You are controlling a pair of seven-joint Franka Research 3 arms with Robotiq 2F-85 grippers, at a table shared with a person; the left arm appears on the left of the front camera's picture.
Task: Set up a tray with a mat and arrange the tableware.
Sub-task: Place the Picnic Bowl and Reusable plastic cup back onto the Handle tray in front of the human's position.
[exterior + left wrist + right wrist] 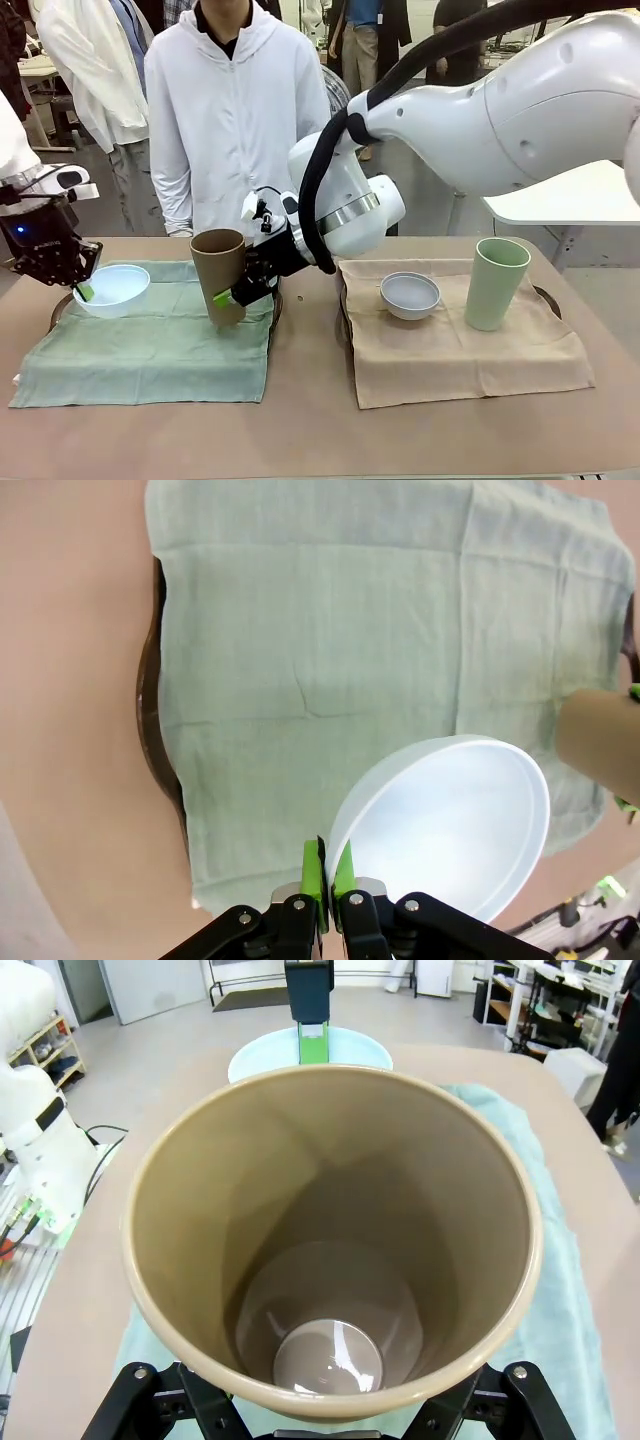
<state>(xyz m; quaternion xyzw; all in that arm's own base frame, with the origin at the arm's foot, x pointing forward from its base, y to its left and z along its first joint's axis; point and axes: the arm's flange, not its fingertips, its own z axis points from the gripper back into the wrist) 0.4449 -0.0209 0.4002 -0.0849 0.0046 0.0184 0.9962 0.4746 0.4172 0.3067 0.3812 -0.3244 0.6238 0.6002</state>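
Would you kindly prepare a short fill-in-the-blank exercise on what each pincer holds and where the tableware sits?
1. The left pincer pinches the rim of the light blue ____.
2. The right pincer grips the ____ cup.
3. The pale green cup stands on the ____ mat.
4. Beside it sits the greyish white bowl, which lies ____ way up.

Missing words: bowl; tan-brown; beige; right

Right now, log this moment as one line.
left gripper: shut on light blue bowl rim | right gripper: holding tan-brown cup | both over green mat
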